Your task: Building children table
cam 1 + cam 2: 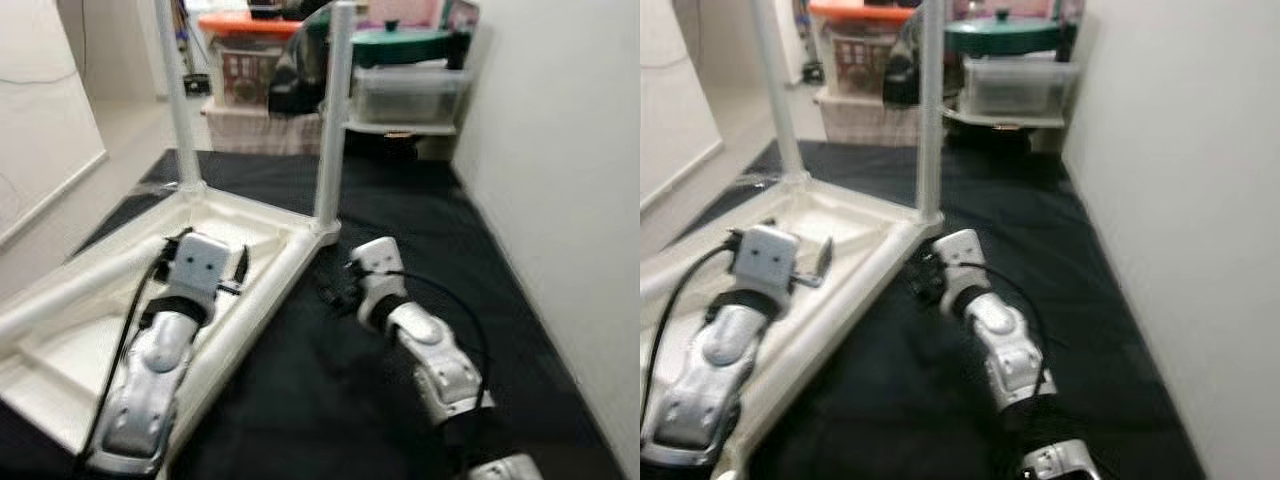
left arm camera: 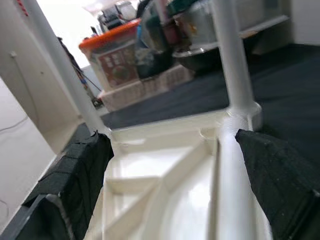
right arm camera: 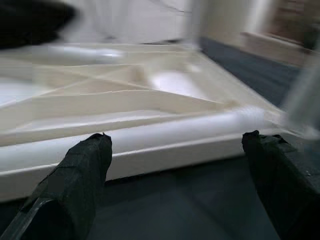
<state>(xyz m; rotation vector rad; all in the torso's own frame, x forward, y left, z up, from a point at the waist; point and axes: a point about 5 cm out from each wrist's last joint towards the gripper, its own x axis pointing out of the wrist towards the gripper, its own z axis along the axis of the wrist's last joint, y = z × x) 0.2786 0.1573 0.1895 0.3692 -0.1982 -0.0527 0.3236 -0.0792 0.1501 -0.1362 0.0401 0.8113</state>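
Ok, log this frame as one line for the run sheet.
table top: upside down on black mat, two legs fitted | left gripper: open over underside | right gripper: open, beside rim above mat

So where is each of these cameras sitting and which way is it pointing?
Left eye: on the head, looking forward and down at the upturned table on the black mat; both arms show.
Right eye: beside it, same scene.
Left wrist: along the left gripper, over the table's underside, toward its legs.
Right wrist: along the right gripper, at the table's edge.
Both wrist views share the table.
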